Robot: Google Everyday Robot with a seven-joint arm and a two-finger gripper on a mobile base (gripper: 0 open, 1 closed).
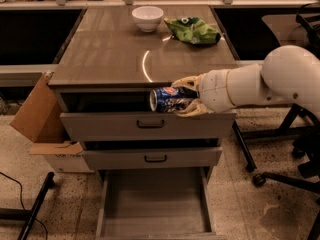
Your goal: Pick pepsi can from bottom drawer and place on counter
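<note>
At the front edge of the glossy tabletop [110,54], the hand [184,98] grips a likely light, slick, easily dented can [165,99] around its sides.

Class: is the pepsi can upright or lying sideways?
Sideways: the gripper holds the pepsi can level, silver end pointing left, below the counter edge.

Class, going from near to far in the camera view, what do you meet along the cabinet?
Open bottom drawer → can, held sideways in the tool at the counter's front edge → counter → bowl near its far edge.
</note>
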